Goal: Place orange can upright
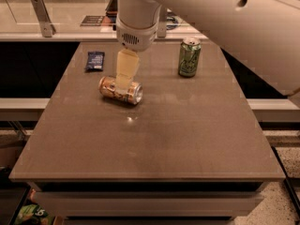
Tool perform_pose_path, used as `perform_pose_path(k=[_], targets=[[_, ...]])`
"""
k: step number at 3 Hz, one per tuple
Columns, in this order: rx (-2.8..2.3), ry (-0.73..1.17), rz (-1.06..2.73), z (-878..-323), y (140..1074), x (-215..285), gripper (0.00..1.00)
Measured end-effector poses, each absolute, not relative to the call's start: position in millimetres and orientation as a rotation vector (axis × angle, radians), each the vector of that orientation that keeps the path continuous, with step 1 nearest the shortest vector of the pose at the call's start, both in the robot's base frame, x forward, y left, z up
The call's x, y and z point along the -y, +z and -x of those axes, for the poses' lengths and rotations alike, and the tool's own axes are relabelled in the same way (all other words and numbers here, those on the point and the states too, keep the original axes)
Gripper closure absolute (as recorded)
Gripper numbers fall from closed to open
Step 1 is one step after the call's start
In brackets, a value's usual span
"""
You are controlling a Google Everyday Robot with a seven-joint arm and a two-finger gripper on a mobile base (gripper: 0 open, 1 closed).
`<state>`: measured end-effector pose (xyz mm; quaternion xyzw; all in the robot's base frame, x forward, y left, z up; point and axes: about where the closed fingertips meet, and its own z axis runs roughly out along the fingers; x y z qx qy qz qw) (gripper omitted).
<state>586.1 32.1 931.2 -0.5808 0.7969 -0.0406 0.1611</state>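
The orange can [108, 87] lies on its side on the brown table [154, 139], left of the middle, with its silver end facing front right. My gripper [124, 84] hangs at a slight tilt from the white arm [137, 18] and is higher than the can, overlapping it in the picture. Whether it touches the can cannot be told.
A green can [189, 56] stands upright at the back right of the table. A dark blue packet [95, 60] lies flat at the back left. A counter [61, 25] with a metal post runs behind the table. The floor shows past the table's edges.
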Motion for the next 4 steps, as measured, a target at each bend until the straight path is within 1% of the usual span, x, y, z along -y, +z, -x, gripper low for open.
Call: perform_pose_path(k=[1, 2, 3, 4], targets=[[-2.297, -0.106, 1.689, -600, 932, -38, 0.00], [-2.335, -0.071, 1.733, -618, 922, -55, 0.00], [-2.380, -0.030, 1.745, -624, 906, -75, 0.00], [-2.430, -0.003, 1.696, -615, 892, -87, 0.00]])
